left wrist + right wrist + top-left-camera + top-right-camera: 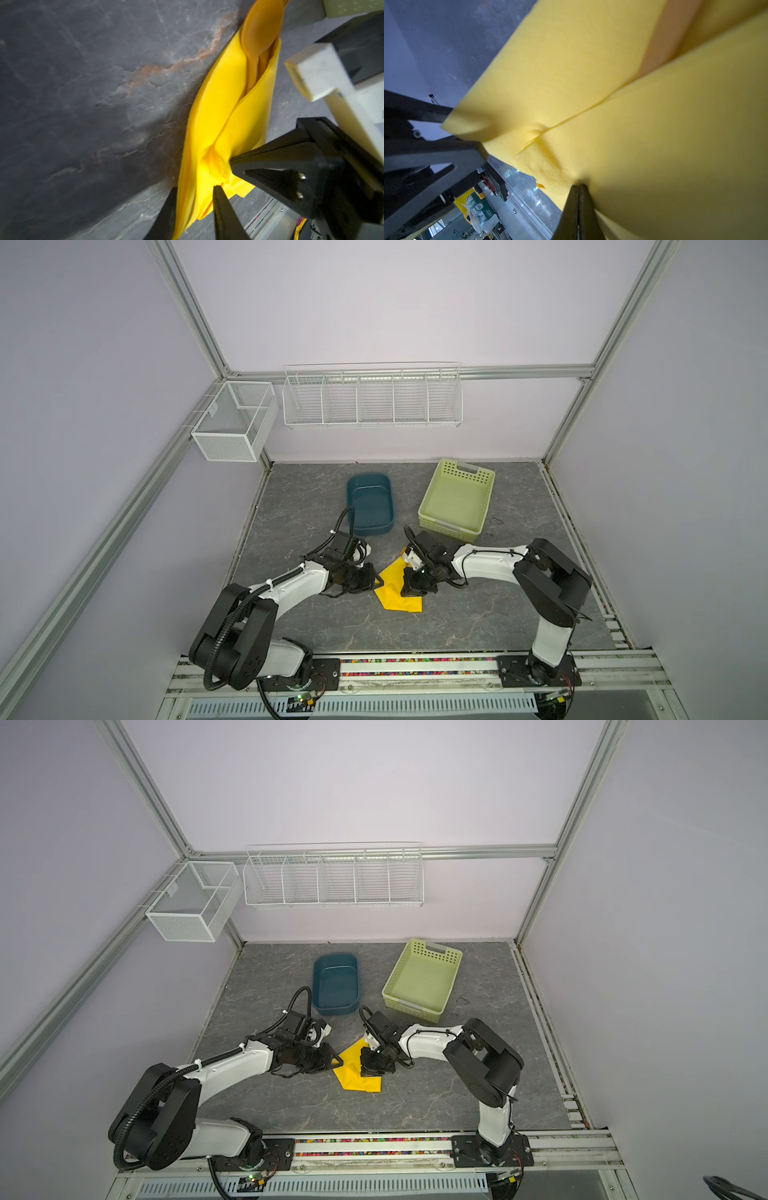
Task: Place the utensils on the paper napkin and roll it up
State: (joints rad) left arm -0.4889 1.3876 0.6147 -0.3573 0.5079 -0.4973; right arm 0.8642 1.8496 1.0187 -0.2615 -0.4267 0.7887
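Observation:
The yellow paper napkin (400,596) (358,1078) lies folded over between my two grippers near the table's middle. In the left wrist view an orange spoon (262,27) sticks out of the napkin's (218,124) far open end, with other utensils tucked beside it. An orange utensil handle (668,37) shows in the napkin's (591,83) fold in the right wrist view. My left gripper (380,583) (195,188) has its jaws on either side of the bunched near end. My right gripper (409,590) (579,185) is shut on the napkin's upper layer.
A dark blue tub (368,477) and a pale green perforated basket (465,472) stand behind the arms. A mesh box (232,423) hangs on the left wall and a wire rack (372,398) on the back wall. Grey stone tabletop (478,622) lies in front and to the right.

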